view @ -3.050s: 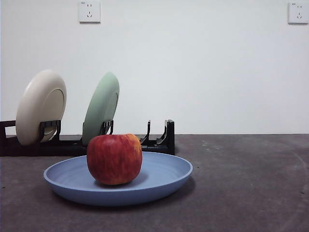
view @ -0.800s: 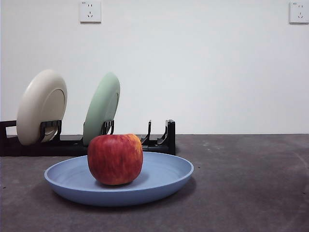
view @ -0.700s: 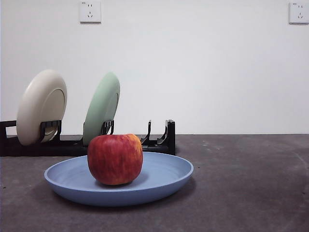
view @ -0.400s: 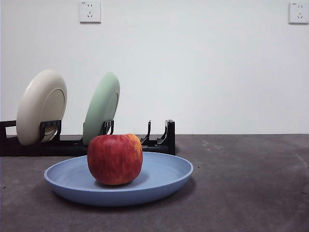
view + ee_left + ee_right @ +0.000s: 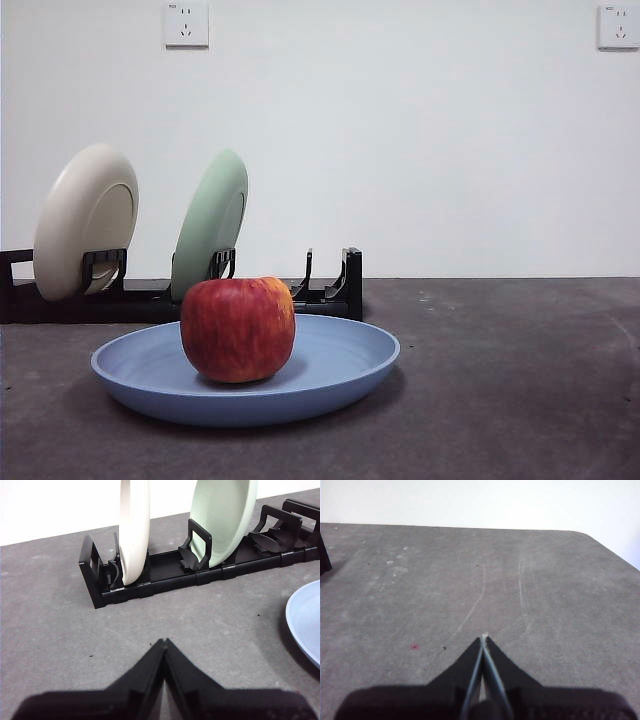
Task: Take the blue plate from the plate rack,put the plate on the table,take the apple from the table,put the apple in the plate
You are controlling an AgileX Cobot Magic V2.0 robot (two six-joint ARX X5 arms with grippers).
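Apple resting in the blue plate, both arms drawn clear.

Front view: the apple (image 5: 238,330) sits inside the blue plate (image 5: 245,372), flat on the table (image 5: 500,380) just in front of the plate rack (image 5: 330,290), so the task looks complete. Left wrist view: the left gripper (image 5: 163,642), jaws pressed together and empty, hangs near the rack, the plate's rim beside it. Right wrist view: the right gripper (image 5: 483,639), closed on nothing, waits over bare table away from the rack.
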